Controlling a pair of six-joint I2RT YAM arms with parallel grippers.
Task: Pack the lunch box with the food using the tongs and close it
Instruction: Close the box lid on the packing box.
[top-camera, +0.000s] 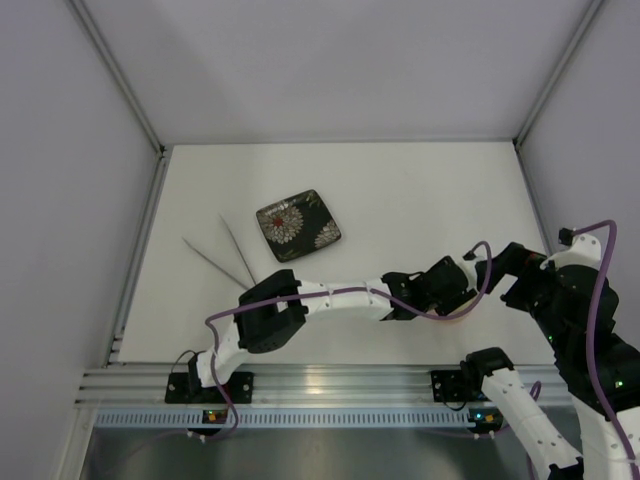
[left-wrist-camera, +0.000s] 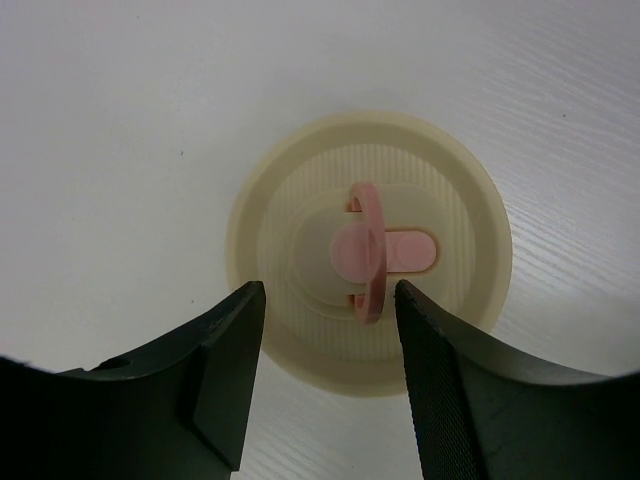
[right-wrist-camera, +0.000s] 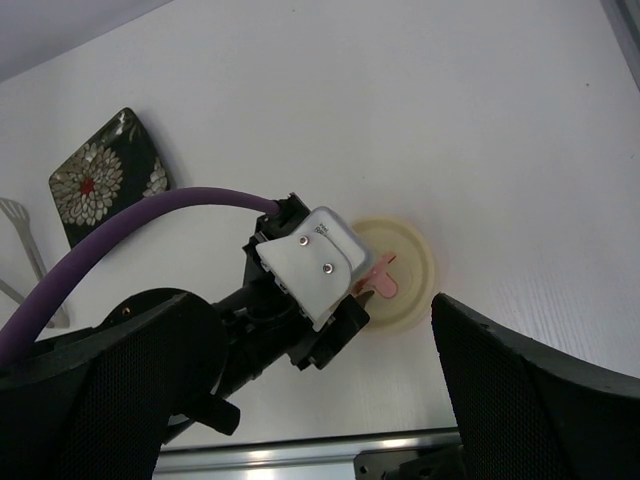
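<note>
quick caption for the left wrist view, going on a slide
Left gripper poised open over the cream lid, fingers either side of its pink handle, on the white table.

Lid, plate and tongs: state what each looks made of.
Lid: probably plastic, matte cream, with fine moulded ridges and a pink tab. Plate: perhaps glazed ceramic or lacquer, dark with a flower pattern and a slight sheen. Tongs: apparently metal, thin silvery arms; too small to be sure.
</note>
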